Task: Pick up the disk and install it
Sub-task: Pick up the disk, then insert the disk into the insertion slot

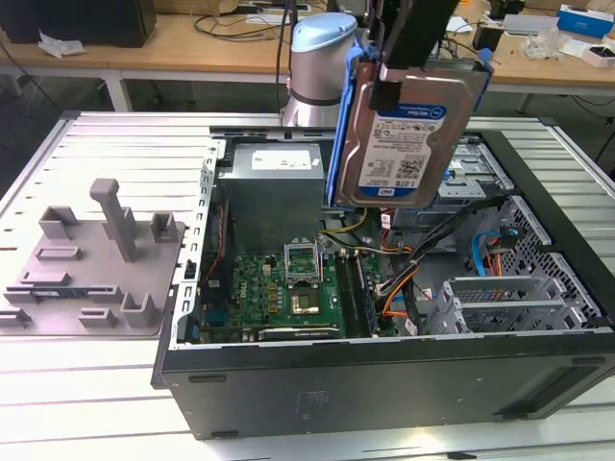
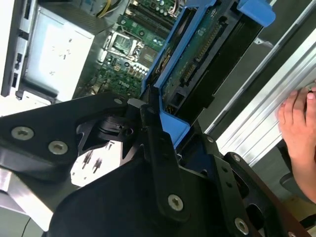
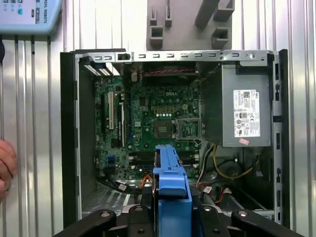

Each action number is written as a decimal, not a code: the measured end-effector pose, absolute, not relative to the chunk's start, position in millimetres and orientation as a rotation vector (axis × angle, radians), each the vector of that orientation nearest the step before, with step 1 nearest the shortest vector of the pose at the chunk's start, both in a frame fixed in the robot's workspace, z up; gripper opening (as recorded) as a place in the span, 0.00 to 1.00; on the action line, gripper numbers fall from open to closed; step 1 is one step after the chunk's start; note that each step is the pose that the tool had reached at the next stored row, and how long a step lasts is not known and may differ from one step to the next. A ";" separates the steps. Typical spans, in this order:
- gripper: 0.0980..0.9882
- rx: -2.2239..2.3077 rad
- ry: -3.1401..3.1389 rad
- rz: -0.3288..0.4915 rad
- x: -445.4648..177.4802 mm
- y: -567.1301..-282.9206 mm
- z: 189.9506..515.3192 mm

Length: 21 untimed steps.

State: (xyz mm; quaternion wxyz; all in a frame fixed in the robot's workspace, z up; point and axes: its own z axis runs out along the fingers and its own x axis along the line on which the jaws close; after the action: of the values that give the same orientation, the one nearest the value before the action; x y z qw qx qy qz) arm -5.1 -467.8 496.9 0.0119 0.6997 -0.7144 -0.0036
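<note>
Grey fixture [image 1: 91, 264] laid flat on the ribbed surface [image 1: 115, 144] at the exterior view's left, just beside the open case [image 1: 384, 384]. Inside the case, taken from that view's left: grey power supply [image 1: 274, 187] against the far wall, green board [image 1: 288, 288] nearer the camera, coloured cables [image 1: 399, 288] between the board and a metal cage [image 1: 500, 303]. Above the far right part of the case, disk [image 1: 408, 134] held clear of all else, nearly upright and slightly tilted, label turned to the camera, blue frame along its edges. End effector [image 1: 415, 69] on the upper end of the disk. In the second wrist view, disk [image 2: 197, 64] presented circuit side up over the board, with a hand [image 2: 298, 123] laid on the surface beside the case. In the first wrist view, disk [image 3: 171, 187] seen edge-on over the case interior, hand [image 3: 6, 160] at the surface.
</note>
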 end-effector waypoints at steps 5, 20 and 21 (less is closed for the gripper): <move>0.30 2.183 -2.226 -0.011 5.1 -479.6 495.3; 0.30 2.184 -2.224 -0.010 12.0 -483.0 494.9; 0.30 2.184 -2.224 -0.010 12.0 -483.0 494.9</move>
State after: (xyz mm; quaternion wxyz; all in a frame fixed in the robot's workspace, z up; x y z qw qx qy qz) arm 12.0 -483.0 494.9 0.0122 0.7007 -0.7133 -0.0033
